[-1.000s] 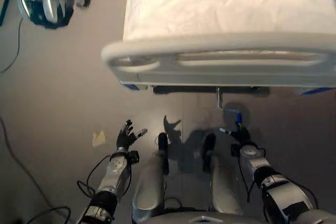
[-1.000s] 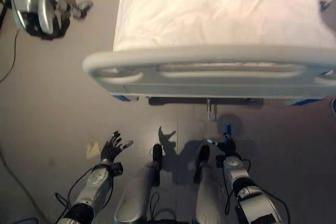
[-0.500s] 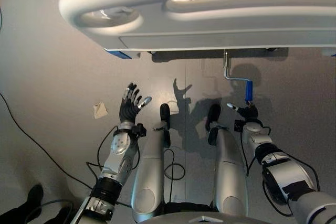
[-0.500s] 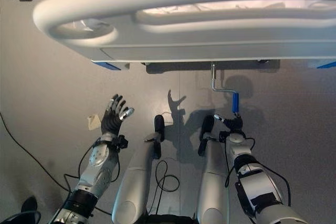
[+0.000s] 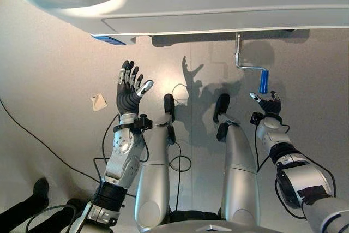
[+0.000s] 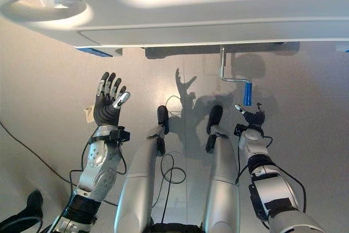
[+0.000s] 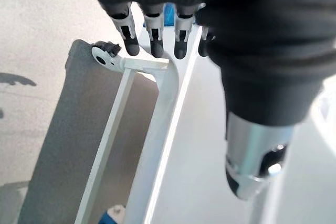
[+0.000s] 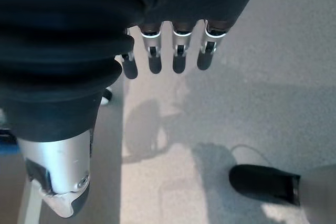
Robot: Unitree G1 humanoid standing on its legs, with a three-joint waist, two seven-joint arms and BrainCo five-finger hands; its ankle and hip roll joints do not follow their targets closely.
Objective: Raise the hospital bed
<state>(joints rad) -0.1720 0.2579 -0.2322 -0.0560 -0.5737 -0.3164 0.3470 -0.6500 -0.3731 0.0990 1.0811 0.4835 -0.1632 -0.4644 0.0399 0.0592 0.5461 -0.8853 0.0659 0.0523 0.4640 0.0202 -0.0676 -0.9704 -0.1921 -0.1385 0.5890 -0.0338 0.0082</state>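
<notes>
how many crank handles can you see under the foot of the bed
1. A single crank handle with a blue grip hangs below the bed's footboard, just beyond the open right hand. More cranks may be hidden beneath the bed frame.

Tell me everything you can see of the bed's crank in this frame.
The crank is a thin, metal-looking rod hanging down from under the bed's pale footboard. It bends sideways toward the robot's right and ends in a blue handle pointing back toward the robot. Nothing touches it. The right hand is open just below the handle, apart from it.
</notes>
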